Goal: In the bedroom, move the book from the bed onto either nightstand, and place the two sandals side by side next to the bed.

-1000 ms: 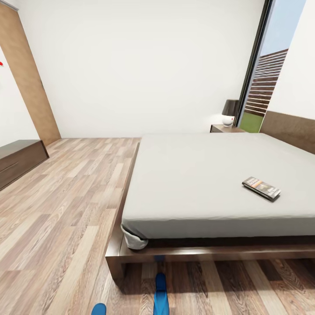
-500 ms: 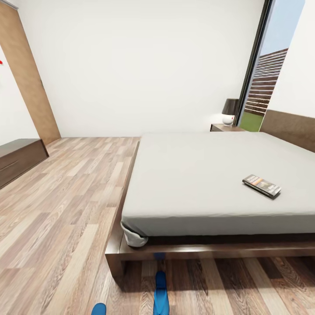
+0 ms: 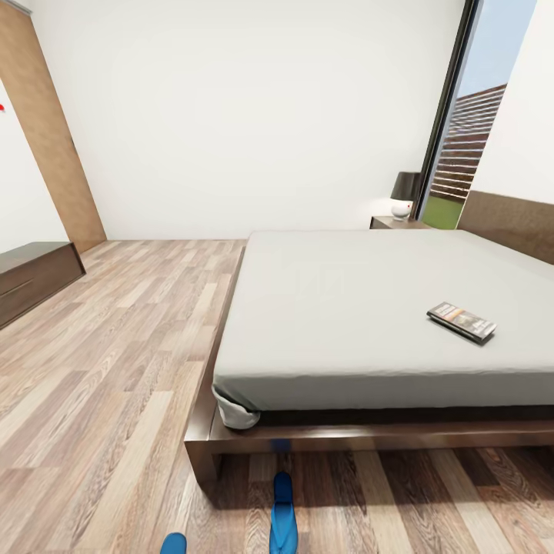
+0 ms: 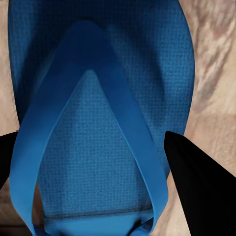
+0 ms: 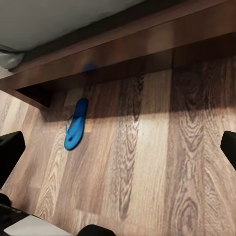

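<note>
Sandal point(image 4: 98, 123) lies between the spread left pincer point(image 4: 105, 191) fingers; right pincer point(image 5: 118, 147) open; book point(image 3: 462, 321) on bed point(image 3: 346, 308).

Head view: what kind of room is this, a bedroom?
Yes, it looks like a bedroom. A big bed with a grey mattress fills the floor, a lamp stands on a nightstand beside it, and a book lies on the mattress.

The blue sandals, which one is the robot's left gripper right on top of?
The sandal between the left gripper's open fingers, seen huge and close. The other sandal lies apart on the floor by the bed frame.
</note>
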Robot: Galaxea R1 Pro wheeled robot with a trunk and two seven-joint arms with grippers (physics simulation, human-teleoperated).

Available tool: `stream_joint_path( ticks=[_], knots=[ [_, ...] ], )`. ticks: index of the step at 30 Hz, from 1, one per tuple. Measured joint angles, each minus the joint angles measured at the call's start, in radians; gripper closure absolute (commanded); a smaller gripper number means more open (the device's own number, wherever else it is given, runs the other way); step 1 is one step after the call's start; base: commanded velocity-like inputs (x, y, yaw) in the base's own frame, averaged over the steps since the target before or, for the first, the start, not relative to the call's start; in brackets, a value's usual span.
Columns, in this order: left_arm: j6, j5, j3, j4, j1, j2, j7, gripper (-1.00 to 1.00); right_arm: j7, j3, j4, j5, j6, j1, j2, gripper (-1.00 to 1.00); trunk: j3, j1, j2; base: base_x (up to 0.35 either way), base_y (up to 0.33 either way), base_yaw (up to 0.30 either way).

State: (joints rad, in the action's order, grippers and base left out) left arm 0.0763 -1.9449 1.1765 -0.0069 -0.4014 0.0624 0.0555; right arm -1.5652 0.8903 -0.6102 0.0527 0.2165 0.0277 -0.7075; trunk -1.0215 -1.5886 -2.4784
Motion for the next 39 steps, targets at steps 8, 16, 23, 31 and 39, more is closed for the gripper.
stream_joint_path(
  ticks=[8,16,23,31,39],
  knots=[
    [0.001,0.0,0.0,0.0,0.0,0.0,-0.009,1.0,0.0,0.0,0.0,0.0,-0.001,0.0,0.001,-1.0,-0.006,-0.008,-0.014,0.0,0.0,0.0],
    [0.0,-0.001,0.0,0.0,0.0,0.0,-0.018,1.0,0.0,0.0,0.0,0.0,-0.002,0.0,0.001,-1.0,-0.006,-0.008,-0.014,0.0,0.0,0.0],
    [-0.007,-0.001,-0.001,0.0,-0.003,0.006,-0.018,1.0,0.0,0.0,0.0,0.0,-0.003,0.0,0.007,-1.0,-0.006,-0.008,-0.014,0.0,0.0,0.0],
    [-0.011,-0.002,0.001,-0.002,-0.01,0.017,-0.038,1.0,0.0,0.0,-0.014,0.0,-0.003,0.0,0.017,-1.0,-0.006,-0.008,-0.014,0.0,0.0,0.0],
    [0.001,-0.002,0.001,-0.001,-0.052,0.029,-0.049,1.0,0.0,0.0,-0.017,0.0,-0.004,0.0,0.021,-1.0,-0.006,-0.008,-0.014,0.0,0.0,0.0]
  ],
)
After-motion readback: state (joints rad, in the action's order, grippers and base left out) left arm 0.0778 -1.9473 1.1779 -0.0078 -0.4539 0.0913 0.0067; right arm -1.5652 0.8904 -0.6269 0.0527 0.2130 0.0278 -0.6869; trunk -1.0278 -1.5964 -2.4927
